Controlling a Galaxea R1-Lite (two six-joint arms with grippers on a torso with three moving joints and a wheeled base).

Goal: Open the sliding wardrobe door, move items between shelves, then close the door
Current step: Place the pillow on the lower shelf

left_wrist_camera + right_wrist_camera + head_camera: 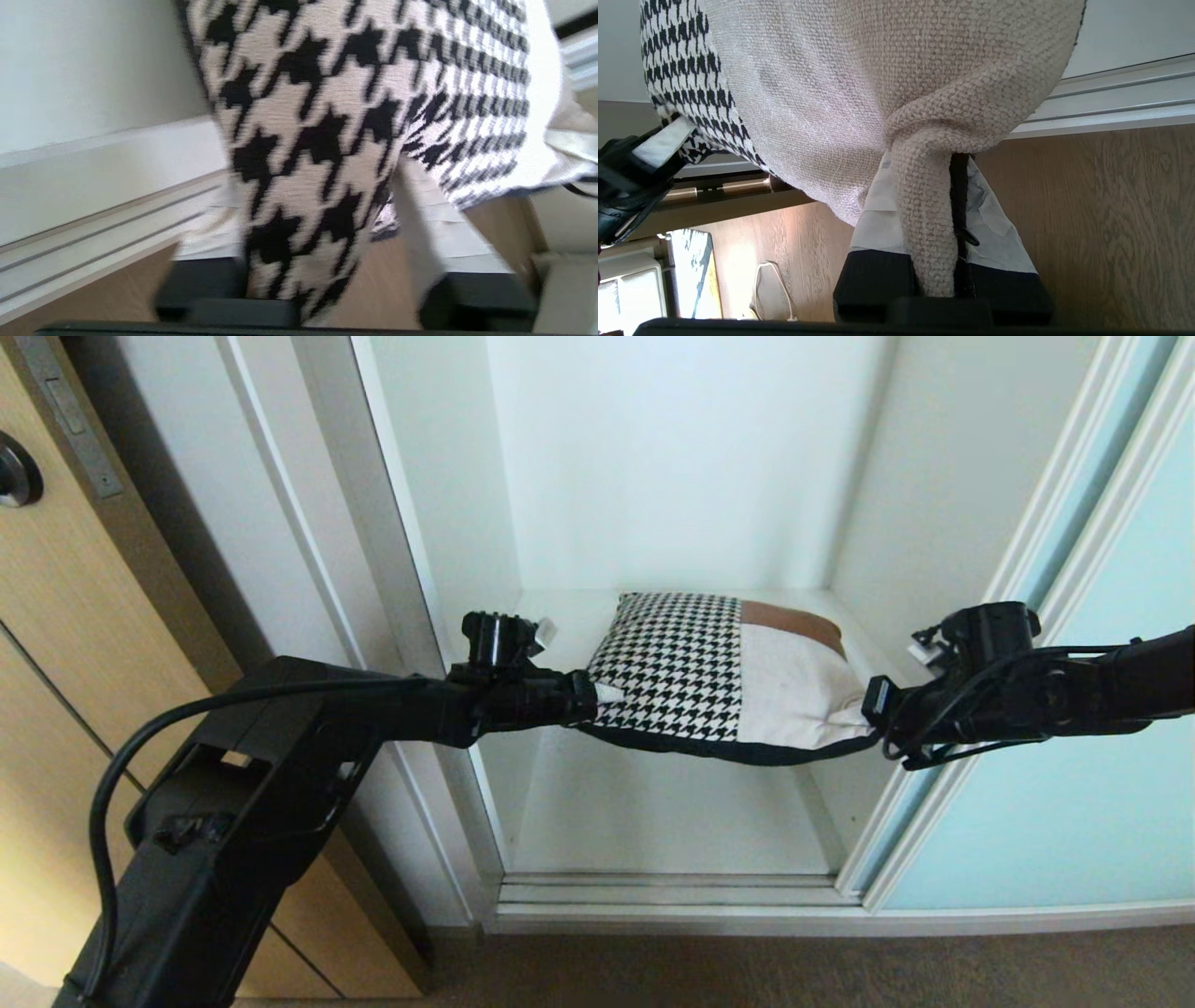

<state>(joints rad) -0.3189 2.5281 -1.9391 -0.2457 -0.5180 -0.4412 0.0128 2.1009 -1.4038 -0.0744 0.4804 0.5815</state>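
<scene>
Only the right wrist view shows how tightly the right gripper bites: its jaws are clamped on a twisted cream corner of the cushion, a pinch the head view hides behind the wrist. Meanwhile the left wrist view shows the left gripper with jaws apart astride the houndstooth corner, fabric between them. From the head view, the cushion hangs between both grippers, sagging, black back downward, above the lower shelf, beside the slid-aside sliding wardrobe door.
</scene>
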